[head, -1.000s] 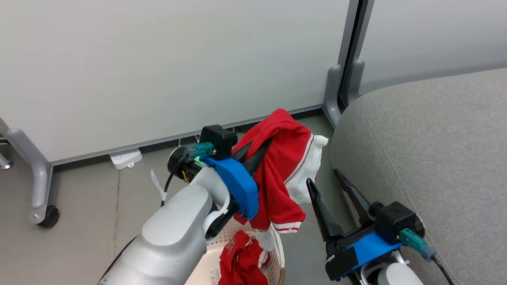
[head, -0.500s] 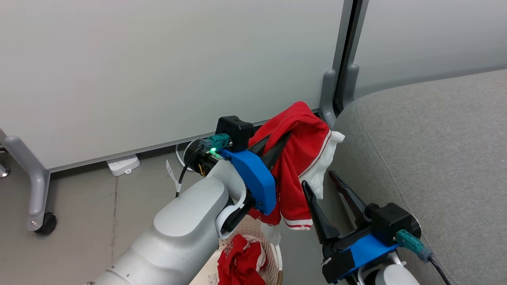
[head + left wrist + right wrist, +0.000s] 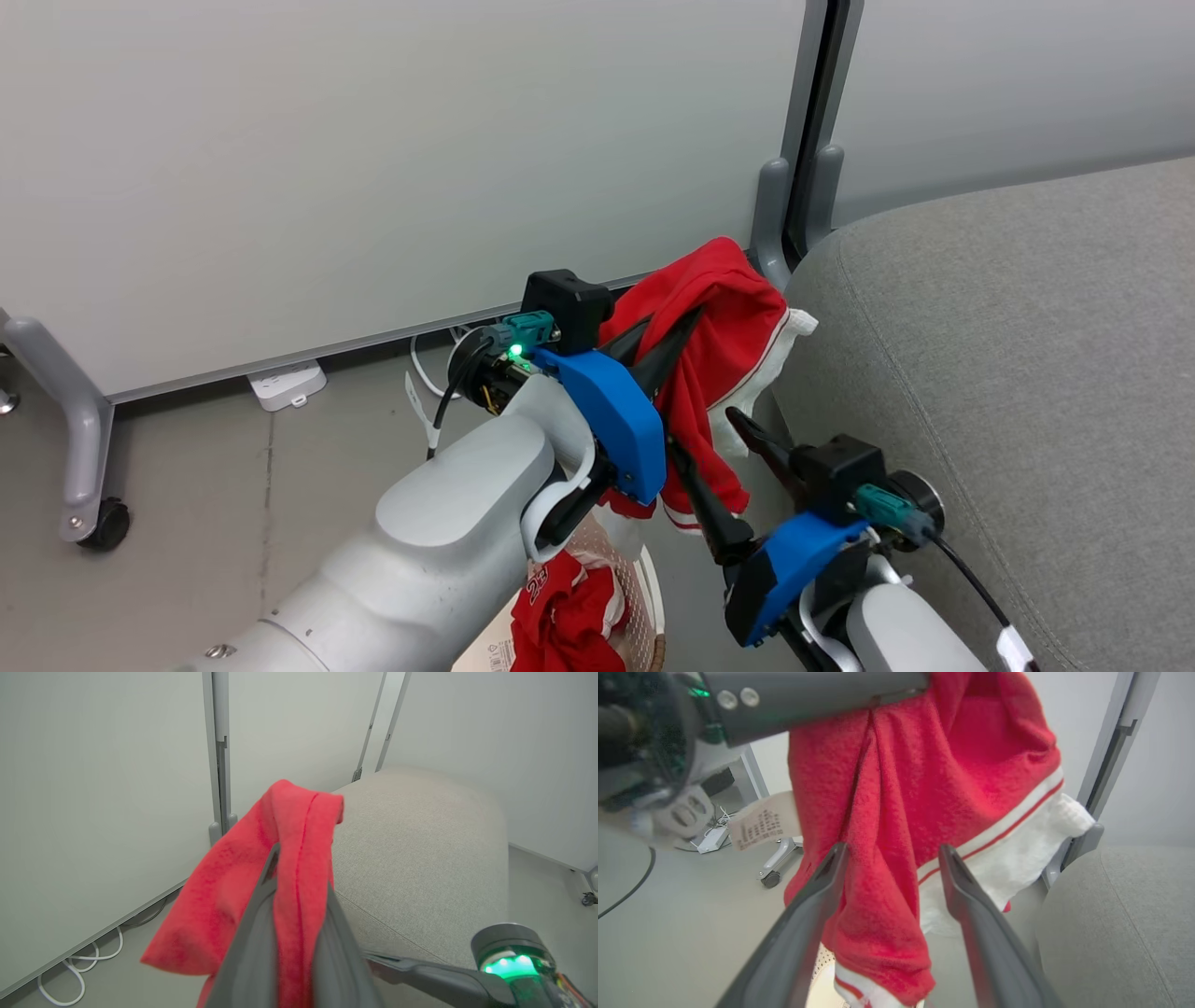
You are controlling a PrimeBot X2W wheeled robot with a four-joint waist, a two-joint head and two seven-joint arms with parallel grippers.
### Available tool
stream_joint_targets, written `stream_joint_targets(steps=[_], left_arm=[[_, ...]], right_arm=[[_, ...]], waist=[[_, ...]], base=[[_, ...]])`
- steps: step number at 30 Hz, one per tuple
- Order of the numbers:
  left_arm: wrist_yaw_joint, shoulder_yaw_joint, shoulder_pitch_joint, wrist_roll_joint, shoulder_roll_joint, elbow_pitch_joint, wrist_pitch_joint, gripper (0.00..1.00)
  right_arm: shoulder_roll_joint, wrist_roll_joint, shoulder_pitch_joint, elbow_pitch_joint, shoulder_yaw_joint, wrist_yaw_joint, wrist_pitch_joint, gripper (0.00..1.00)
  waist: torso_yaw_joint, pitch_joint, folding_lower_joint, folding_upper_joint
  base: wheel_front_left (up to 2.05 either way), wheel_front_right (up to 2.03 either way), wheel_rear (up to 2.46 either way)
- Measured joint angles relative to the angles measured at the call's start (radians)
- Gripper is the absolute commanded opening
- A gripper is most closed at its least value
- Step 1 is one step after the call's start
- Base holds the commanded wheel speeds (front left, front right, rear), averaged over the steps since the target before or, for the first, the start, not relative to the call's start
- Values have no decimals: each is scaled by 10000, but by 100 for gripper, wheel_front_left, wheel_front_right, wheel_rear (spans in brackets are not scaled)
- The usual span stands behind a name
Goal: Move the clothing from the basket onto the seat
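1. At the near left, the basket [image 3: 638,577] is cut off by the bottom edge of the head view. It is also partly hidden behind the left forearm [image 3: 439,560]. You can make out its perforated wall and a scrap of the paper label [image 3: 505,648] on its base.
2. Inside it lies the crumpled garment [image 3: 565,611], red with a white number print and almost wholly in view beside that forearm.
3. Your left gripper [image 3: 665,343] is raised above the basket and clamped on the held garment [image 3: 724,317]. In the head view its fingertips are buried in the cloth.
4. The left wrist view shows you the pinch itself. A red fold is squeezed between the two fingers [image 3: 252,952] and drapes over their tips.
5. The held garment hangs in the air between the basket and the seat [image 3: 1027,327]. Its white trim is just beside the seat's left edge, and you cannot tell whether they touch.
6. The right wrist view gives you the garment's underside, with a white band, a red stripe and a pale care tag [image 3: 763,821].
7. Your right gripper [image 3: 702,427], near right, has its fingers spread wide and grips nothing. The cloth hangs beyond the gap, and you cannot tell whether a finger brushes the hem.
8. The seat runs off the right and bottom edges.
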Motion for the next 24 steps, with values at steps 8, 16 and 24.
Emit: stream_joint_targets(steps=[8,16,24], left_arm=[[94,-508,-181,-568,6,-44,-230,0],[176,-936,-342,-1068,6,-113,-407,0],[178,-1212,-523,-1450,8,-79,-558,0]], right_arm=[[0,408,-1476,1941,826,2,593,100],[0,721,-2518,3405,1521,2,570,0],[-2,874,-2832,3921,1674,2,196,0]], waist=[[74,-40,0,0],[166,-88,1,0],[214,-134,1,0]], base=[[0,0,0],[0,0,0],[0,0,0]])
